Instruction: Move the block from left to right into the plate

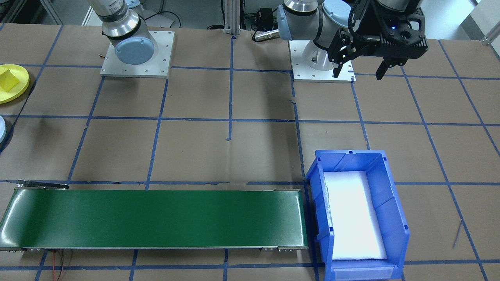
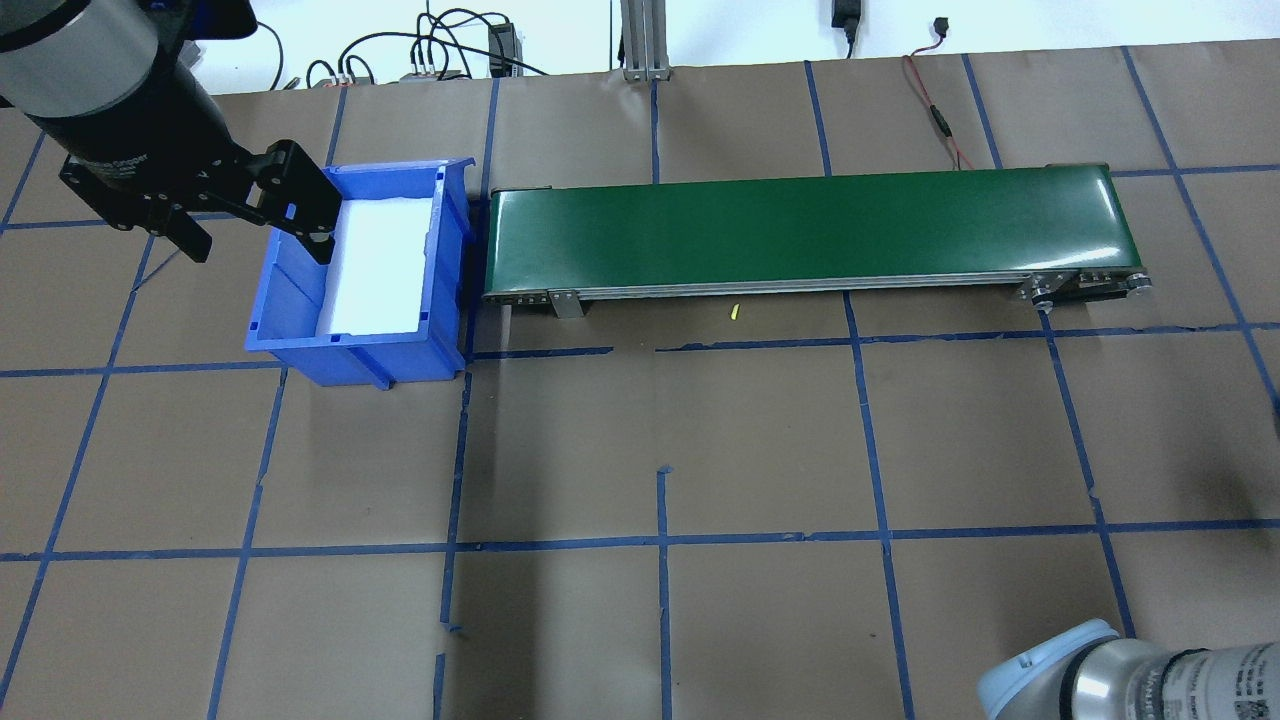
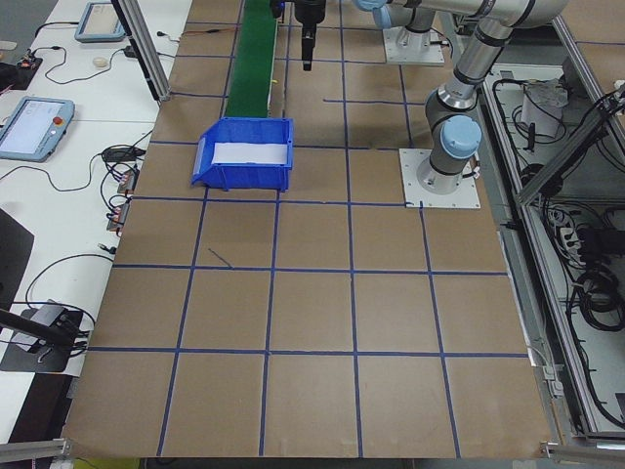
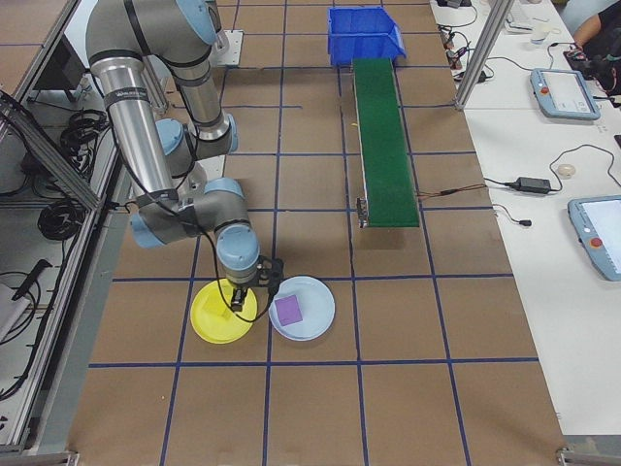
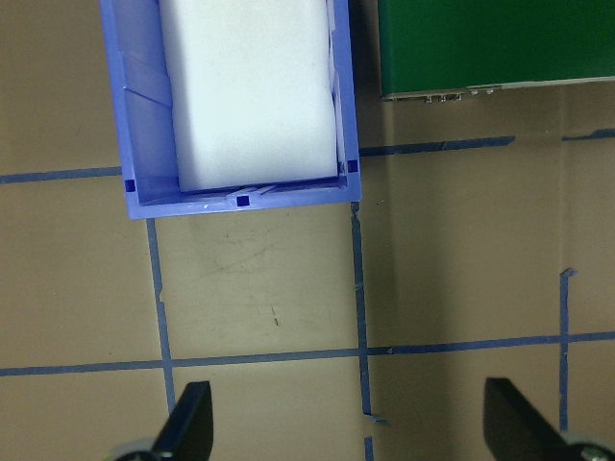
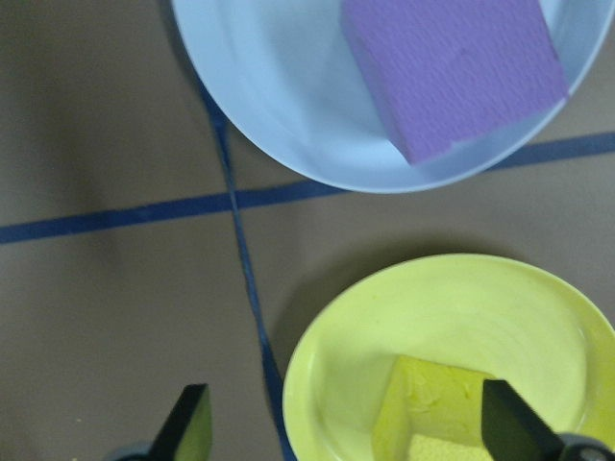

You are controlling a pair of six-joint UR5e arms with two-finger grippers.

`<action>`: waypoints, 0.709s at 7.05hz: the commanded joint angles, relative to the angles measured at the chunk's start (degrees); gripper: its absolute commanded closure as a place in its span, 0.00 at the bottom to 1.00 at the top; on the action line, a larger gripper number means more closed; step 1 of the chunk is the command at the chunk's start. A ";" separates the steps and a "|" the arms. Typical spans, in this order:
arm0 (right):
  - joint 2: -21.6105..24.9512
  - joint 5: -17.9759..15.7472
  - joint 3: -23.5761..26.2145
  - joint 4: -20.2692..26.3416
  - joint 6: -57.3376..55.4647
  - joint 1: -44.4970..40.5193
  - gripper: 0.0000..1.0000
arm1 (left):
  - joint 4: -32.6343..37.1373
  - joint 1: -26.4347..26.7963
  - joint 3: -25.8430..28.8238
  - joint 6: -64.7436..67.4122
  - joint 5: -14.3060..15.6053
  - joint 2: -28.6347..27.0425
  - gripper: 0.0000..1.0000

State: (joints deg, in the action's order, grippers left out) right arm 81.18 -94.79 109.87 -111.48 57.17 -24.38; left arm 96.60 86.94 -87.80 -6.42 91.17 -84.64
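The yellow plate [image 6: 461, 317] lies on the table and holds a yellow foam block [image 6: 437, 408]. It also shows at the front-facing view's left edge, plate [image 1: 24, 84] and block [image 1: 8, 80]. My right gripper [image 6: 346, 432] hangs open just above the plate's rim, holding nothing; the side view shows that gripper [image 4: 254, 291] over the plate [image 4: 209, 325]. My left gripper [image 1: 358, 73] is open and empty, raised beside the blue bin [image 2: 300, 300]; the left wrist view looks down between its fingers [image 5: 187, 423] onto bare paper.
A pale blue plate [image 6: 288, 106] with a purple block [image 6: 452, 67] sits just beside the yellow plate. The blue bin [image 1: 390, 203] holds a white foam slab [image 1: 349, 214]. A green conveyor belt [image 1: 156, 218] runs from the bin toward the plates.
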 commanded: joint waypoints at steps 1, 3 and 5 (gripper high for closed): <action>4.68 0.65 -4.20 3.73 -14.91 -18.94 0.00 | -0.01 -0.02 0.00 0.00 -0.03 0.00 0.00; 6.44 1.27 -8.16 3.82 -32.21 -37.92 0.00 | -0.01 -0.02 0.00 0.00 -0.03 0.00 0.00; 9.95 3.71 -9.49 6.79 -46.71 -49.66 0.00 | -0.01 -0.02 0.00 0.09 0.06 0.00 0.00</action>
State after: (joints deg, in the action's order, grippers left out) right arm 89.17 -93.03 101.24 -106.27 20.66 -66.32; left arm 96.59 86.92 -87.80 -6.40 91.16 -84.64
